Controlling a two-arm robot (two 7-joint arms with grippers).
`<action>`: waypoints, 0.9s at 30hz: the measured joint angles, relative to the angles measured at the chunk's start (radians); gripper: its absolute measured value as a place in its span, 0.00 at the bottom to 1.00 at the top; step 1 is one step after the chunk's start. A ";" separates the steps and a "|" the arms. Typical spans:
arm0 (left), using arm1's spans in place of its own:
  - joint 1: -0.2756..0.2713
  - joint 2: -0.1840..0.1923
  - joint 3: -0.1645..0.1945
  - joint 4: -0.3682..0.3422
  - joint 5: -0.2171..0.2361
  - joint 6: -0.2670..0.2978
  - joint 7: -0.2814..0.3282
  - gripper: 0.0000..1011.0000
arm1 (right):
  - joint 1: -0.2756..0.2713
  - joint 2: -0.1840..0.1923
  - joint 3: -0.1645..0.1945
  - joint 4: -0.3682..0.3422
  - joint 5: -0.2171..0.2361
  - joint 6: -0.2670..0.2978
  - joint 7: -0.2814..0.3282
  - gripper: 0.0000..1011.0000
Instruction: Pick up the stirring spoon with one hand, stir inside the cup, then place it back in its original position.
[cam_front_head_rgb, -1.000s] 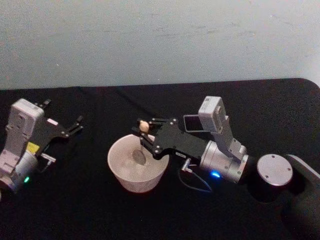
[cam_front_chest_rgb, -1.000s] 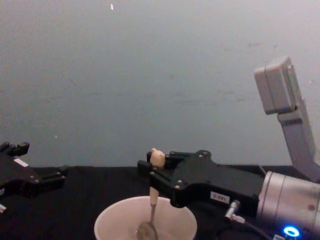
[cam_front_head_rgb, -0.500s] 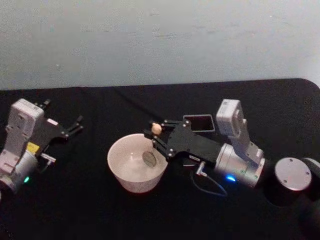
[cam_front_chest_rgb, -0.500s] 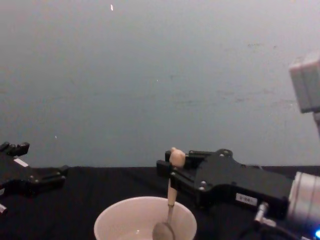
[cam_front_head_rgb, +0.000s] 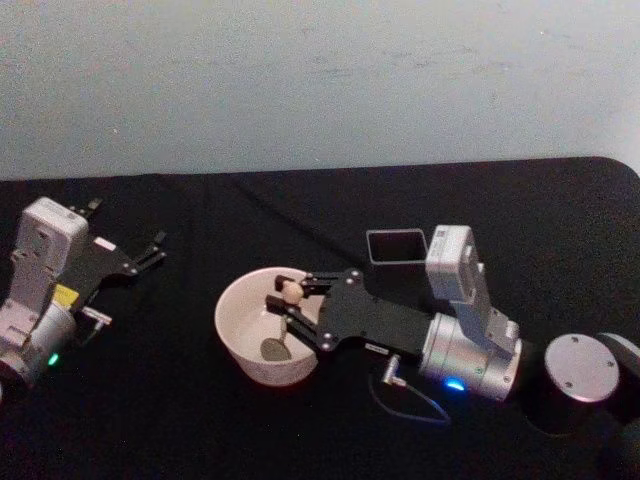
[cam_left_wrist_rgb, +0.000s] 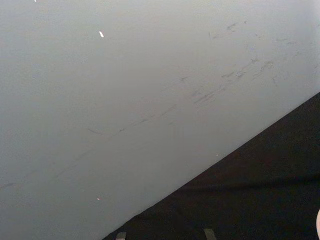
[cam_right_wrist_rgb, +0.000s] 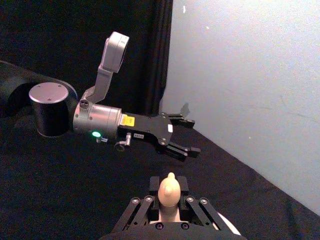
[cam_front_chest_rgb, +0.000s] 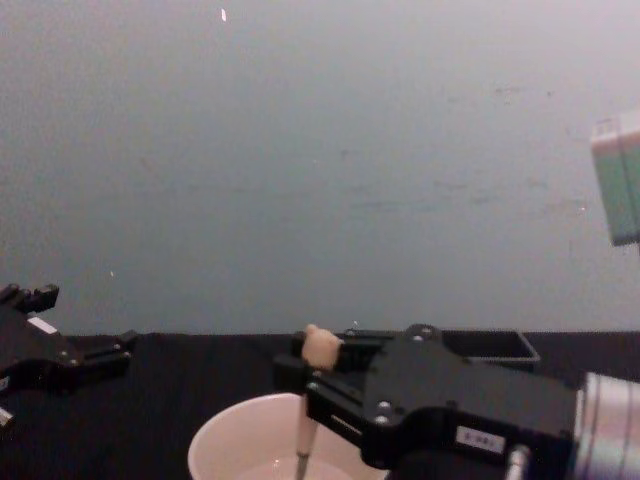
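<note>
In the head view, your right gripper (cam_front_head_rgb: 289, 298) sits just left of the frame's centre, reaching over the right-hand rim of the cup (cam_front_head_rgb: 238, 350). It is clenched on the spoon's (cam_front_head_rgb: 281, 322) handle, just under the little knob. The spoon leans inside the cup: the knob stands above the rim, and the metal bowl is down by the cup's bottom on the near side. You cannot tell whether the cup holds any liquid.

In the chest view, the spoon (cam_front_chest_rgb: 306, 405) drops steeply from the gripper into the cup (cam_front_chest_rgb: 228, 440) at the bottom of the frame.

A dark square holder (cam_front_head_rgb: 398, 232) stands on the black table (cam_front_head_rgb: 200, 420) up and right of the cup, apart from it, just beside the right arm's wrist.

Your left gripper (cam_front_head_rgb: 152, 250) rests at the left of the frame, well apart from the cup. The right wrist view shows its fingers (cam_right_wrist_rgb: 186, 150) spread and holding nothing.
</note>
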 joint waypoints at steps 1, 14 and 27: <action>0.000 0.000 0.000 0.000 0.000 0.000 0.000 0.99 | 0.002 -0.004 -0.003 0.003 0.000 0.000 -0.001 0.20; 0.000 0.000 0.000 0.000 0.000 0.000 0.000 0.99 | 0.070 -0.082 -0.022 0.115 -0.028 -0.010 -0.046 0.20; 0.000 0.000 0.000 0.000 0.000 0.000 0.000 0.99 | 0.084 -0.092 0.002 0.149 -0.040 -0.013 -0.068 0.20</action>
